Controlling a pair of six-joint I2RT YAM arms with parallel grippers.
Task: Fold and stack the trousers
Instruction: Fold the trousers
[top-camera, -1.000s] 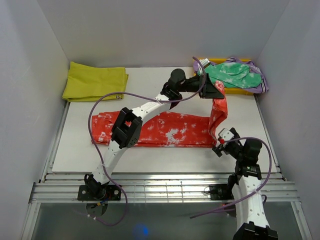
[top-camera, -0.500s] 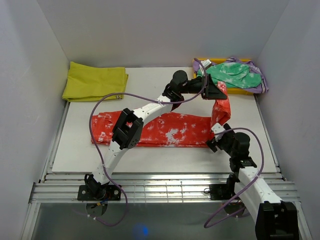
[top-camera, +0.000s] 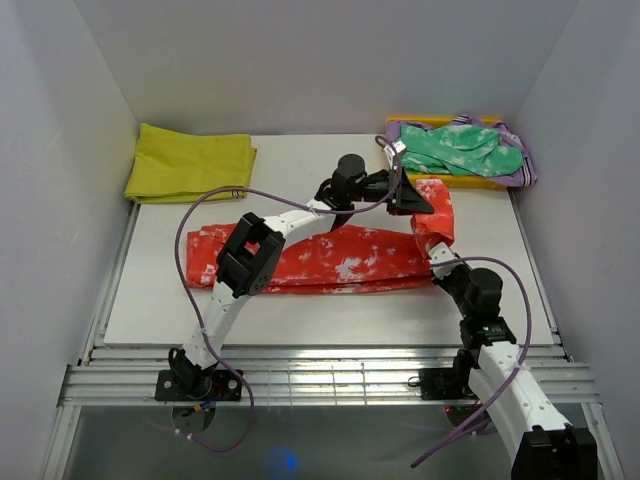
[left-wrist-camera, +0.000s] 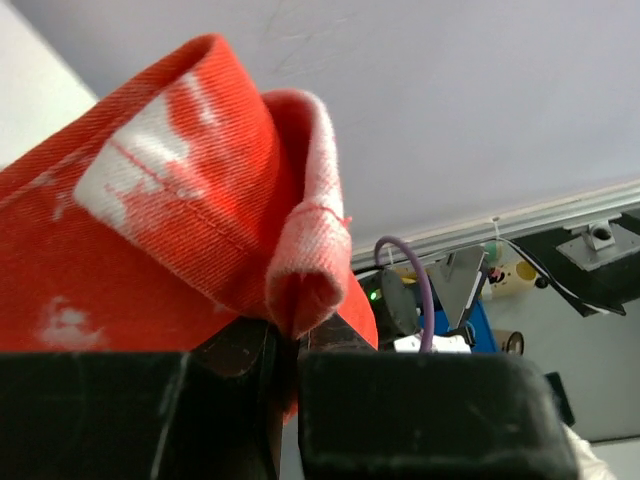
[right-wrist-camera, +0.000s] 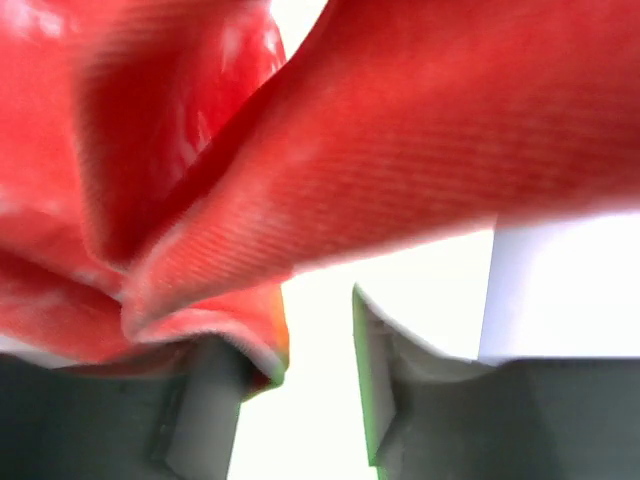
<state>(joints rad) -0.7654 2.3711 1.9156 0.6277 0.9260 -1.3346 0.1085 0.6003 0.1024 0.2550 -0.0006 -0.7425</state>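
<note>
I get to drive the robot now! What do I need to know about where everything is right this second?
Left gripper: fingers shut on the trousers, holding their right end raised above the table.
Right gripper: fingers open at the lower edge of that same end. Cloth touches one finger but is not pinched.
Trousers: the rest lies flat across the middle of the table.
Done: right end picked up.
Left: carry that end over, finish folding, then stack.

Robot lab cell: plain white walls (top-camera: 320, 60), aluminium rail frame (top-camera: 330, 375), white work table (top-camera: 300, 160).
</note>
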